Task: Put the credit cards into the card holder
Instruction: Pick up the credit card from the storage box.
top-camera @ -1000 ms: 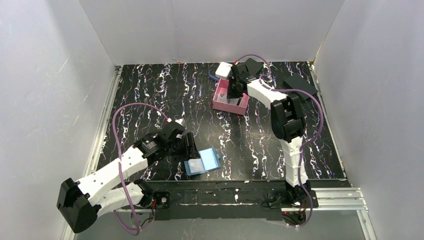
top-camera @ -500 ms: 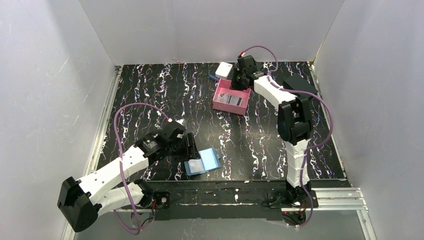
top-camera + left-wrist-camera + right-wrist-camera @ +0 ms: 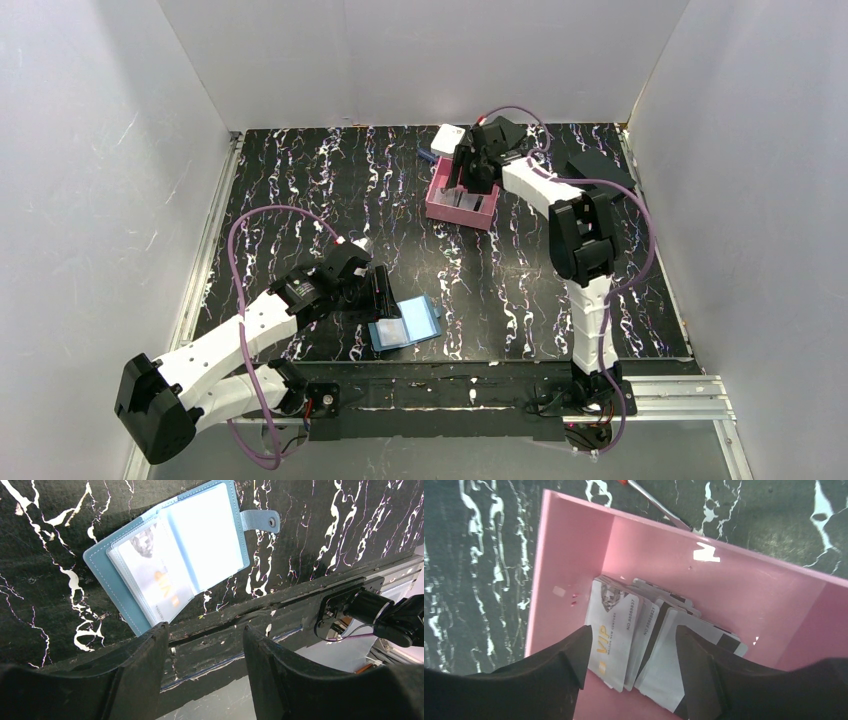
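Note:
The blue card holder (image 3: pixel 405 322) lies open near the table's front edge, with one pale card (image 3: pixel 150 580) showing in its left slot and the snap tab (image 3: pixel 260 520) sticking out to the side. My left gripper (image 3: pixel 378 290) hovers just beside it, open and empty (image 3: pixel 205 630). Several credit cards (image 3: pixel 624 625) lie overlapped in the pink tray (image 3: pixel 574 540); some show a dark stripe and one reads VIP. My right gripper (image 3: pixel 633 630) hangs open over that pile, its fingers straddling the cards (image 3: pixel 462 198).
A small white box (image 3: pixel 447 138) stands behind the pink tray (image 3: pixel 440 210). A flat black box (image 3: pixel 598 165) lies at the back right. A thin metal tool with a red end (image 3: pixel 659 505) lies beyond the tray. The metal rail (image 3: pixel 300 595) runs along the front edge.
My right gripper has gone from shut to open and swung back down over the cards in the tray. The left arm and the card holder have not moved.

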`<state>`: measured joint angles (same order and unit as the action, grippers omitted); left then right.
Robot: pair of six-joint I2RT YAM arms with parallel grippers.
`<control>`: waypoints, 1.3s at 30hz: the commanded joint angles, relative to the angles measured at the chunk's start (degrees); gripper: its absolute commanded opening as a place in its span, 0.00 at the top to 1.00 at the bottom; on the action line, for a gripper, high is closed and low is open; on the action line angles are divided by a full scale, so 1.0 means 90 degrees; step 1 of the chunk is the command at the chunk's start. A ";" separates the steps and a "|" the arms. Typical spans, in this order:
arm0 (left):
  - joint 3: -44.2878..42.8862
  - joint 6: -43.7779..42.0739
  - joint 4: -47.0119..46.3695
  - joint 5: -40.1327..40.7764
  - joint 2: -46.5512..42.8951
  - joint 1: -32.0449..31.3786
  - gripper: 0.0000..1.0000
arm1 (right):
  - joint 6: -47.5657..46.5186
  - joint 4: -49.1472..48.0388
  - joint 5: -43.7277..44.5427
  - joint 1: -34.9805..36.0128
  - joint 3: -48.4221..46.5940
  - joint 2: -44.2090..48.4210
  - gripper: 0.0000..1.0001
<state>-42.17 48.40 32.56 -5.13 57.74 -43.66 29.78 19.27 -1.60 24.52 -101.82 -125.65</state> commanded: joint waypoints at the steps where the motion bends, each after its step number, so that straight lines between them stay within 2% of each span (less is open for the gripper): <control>1: -0.0226 -0.0094 0.0046 -0.0009 0.0014 0.0020 0.45 | -0.0117 0.0106 0.0578 0.0196 -0.0175 -0.0232 0.28; 7: -0.0177 -0.0063 0.0016 -0.0015 -0.0016 0.0023 0.45 | -0.0381 0.0444 0.1459 0.0455 -0.0505 -0.0467 0.29; 10: -0.0159 -0.0044 0.0015 -0.0018 -0.0034 0.0020 0.45 | -0.0515 0.0608 0.1744 0.0580 -0.0727 -0.0585 0.35; 25: -0.0119 -0.0008 -0.0042 -0.0073 -0.0026 0.0022 0.45 | -0.0852 0.0243 0.1689 0.0594 -0.0797 -0.0118 0.98; 30: -0.0098 0.0000 -0.0053 -0.0094 -0.0013 0.0029 0.45 | -0.0841 0.0140 0.1481 0.0531 -0.0761 0.0080 0.99; 39: -0.0082 0.0030 -0.0082 -0.0118 -0.0009 0.0030 0.45 | -0.0110 -0.0575 0.0122 0.0080 -0.0166 0.0339 0.99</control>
<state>-42.17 48.64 31.68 -5.65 57.76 -43.62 25.51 18.78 5.82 27.66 -105.32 -126.01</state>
